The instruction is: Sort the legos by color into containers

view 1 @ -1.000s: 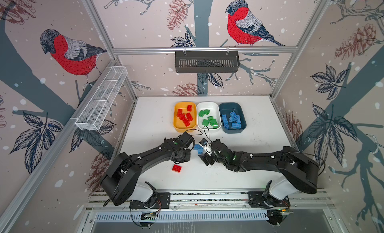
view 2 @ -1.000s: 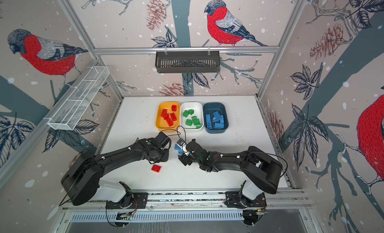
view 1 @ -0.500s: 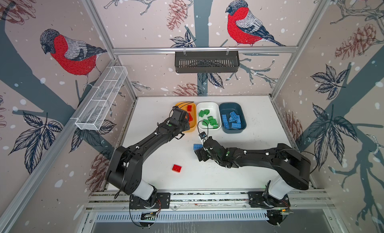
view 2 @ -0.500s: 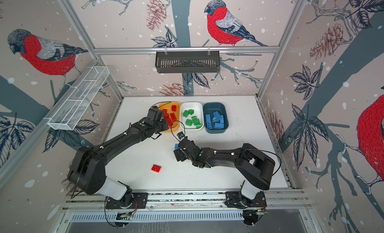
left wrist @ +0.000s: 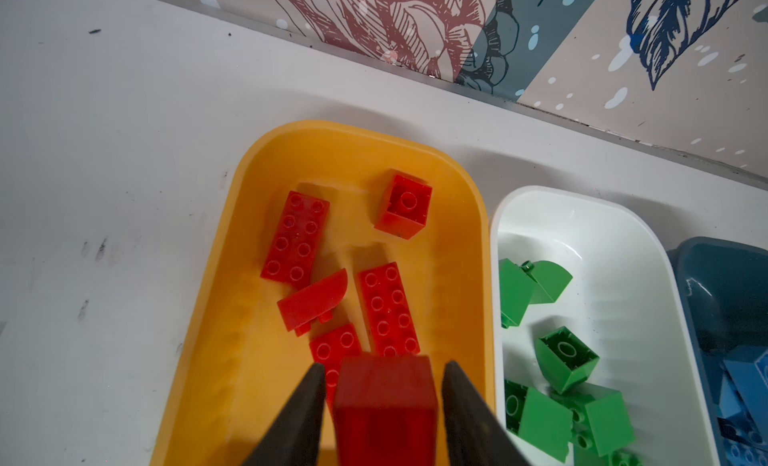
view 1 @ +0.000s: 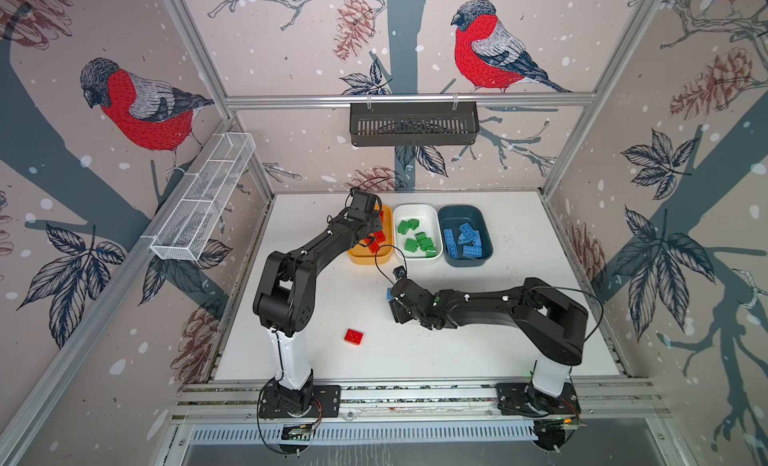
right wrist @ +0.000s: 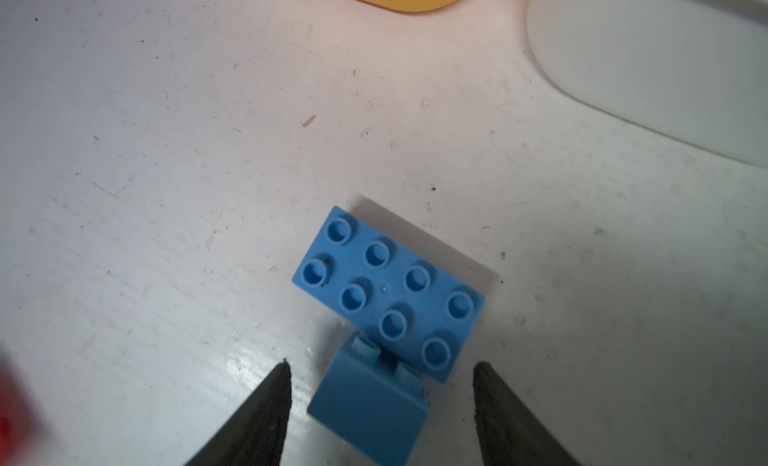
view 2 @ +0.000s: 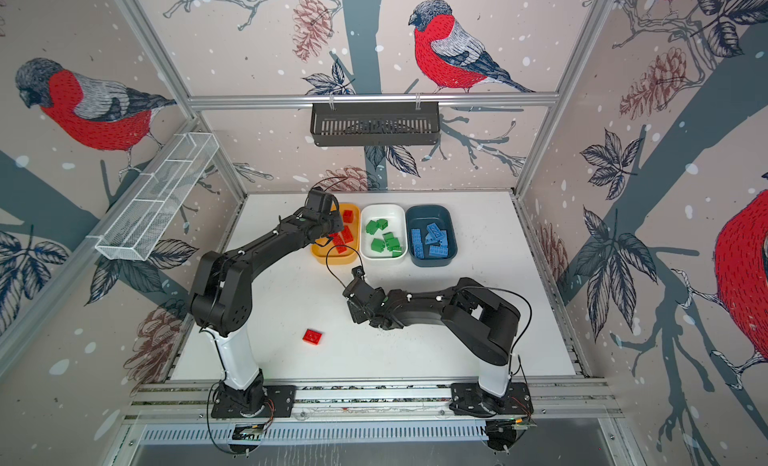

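Nearest to us, a single red brick lies alone on the white table, at the same place as one second ago. A little farther, the right claw is low over two light blue pieces. Its fingers stand wide on both sides of a small blue brick without touching it, and this brick touches the edge of a flat eight-stud blue brick. Farther still is the left claw. One second ago it was at the middle of the table beside the right one, and now it is above the yellow-orange tub. A red block is between its fingers, but we see a thin gap on each side, so this claw is slightly open and does not press it. In this tub lie five more red bricks. The white tub next to it holds green bricks, and the dark teal tub holds blue bricks. The three tubs stand side by side near the back wall.
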Controlling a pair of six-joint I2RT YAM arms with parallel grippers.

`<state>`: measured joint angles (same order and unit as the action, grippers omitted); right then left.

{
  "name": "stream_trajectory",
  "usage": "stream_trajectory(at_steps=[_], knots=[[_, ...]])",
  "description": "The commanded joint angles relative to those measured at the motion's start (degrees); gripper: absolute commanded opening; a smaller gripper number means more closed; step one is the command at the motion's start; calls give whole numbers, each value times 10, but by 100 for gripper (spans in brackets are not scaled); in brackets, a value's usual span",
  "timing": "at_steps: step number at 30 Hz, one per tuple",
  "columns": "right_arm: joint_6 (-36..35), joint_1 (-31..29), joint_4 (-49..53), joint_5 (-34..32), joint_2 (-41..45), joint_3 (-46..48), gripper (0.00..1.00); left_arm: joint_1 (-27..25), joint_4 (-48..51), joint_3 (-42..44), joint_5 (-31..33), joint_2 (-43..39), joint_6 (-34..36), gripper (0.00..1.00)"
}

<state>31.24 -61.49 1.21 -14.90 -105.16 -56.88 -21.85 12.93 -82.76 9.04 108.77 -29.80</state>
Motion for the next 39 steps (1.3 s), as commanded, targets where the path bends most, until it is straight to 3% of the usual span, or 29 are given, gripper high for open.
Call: stream_trajectory(at_steps=[1,6,18,27,32,39], knots=[[4,0,19,-24,-13,-16,63,1,4,1,-12,-3,13,67],[14,4,23,-34,-12,-12,53,1,-13,32,-33,-31,18,82],[-3,13,-19,-23,37,43,32,1,-7,104,-36,-112,14,90],[-57,30,-57,-31,120,99,29,1,-3,152,-10,-166,0,97],[-98,80,-74,-15,190,132,28,1,-9,165,-10,-179,-7,97],[-136,205,-108,39,256,148,29,1,-12,178,-14,-187,-17,97]])
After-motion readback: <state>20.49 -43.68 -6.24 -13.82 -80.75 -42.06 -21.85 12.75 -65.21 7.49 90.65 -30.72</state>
